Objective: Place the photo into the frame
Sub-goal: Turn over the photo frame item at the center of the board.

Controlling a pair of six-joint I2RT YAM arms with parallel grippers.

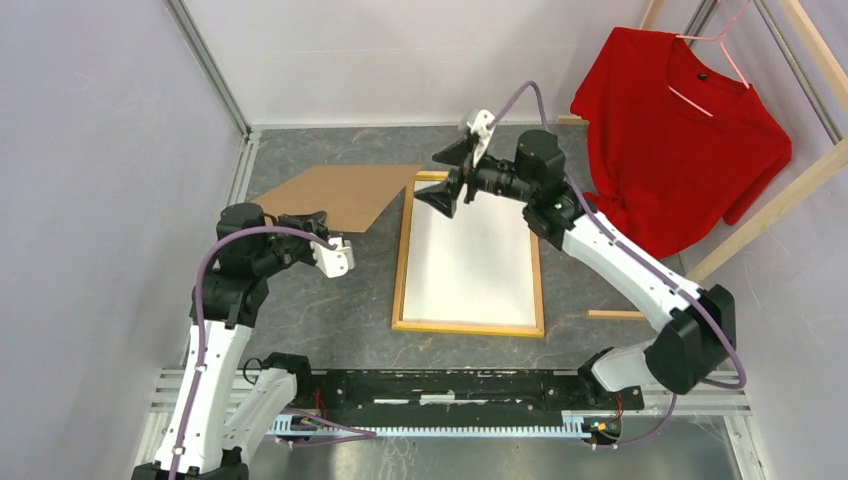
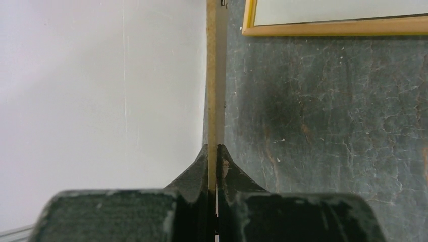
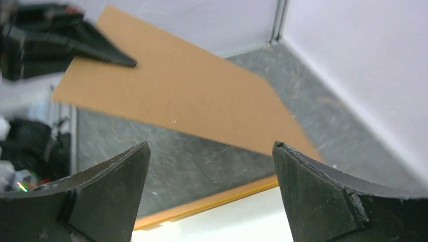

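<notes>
The right tool (image 3: 211, 143) is wide open, with nothing between its fingers (image 3: 116, 186). It hangs just above the far left corner of the frame (image 1: 402, 270).

The left tool (image 2: 212, 146) is closed, its fingers (image 2: 199, 171) pinching the edge of a brown panel. It is over bare tabletop (image 1: 340, 300), left of the frame and apart from it. In its own view one frame corner lies ahead and to the right. A tan strip runs forward from its tips there; that strip is the panel's edge.

The frame lies flat mid-tabletop with its wood back up, and a yellow edge shows in the right wrist view. The photo (image 1: 470, 262) is the brown panel, not yet in the frame; the opening shows only white.

The brown panel (image 1: 340, 195) is held up in the air by the left tool, to the frame's far left, one corner just beside the frame's far left corner. A short wood strip (image 1: 615, 314) lies by the frame's near right corner. A red shirt (image 1: 680, 140) hangs at the far right.
</notes>
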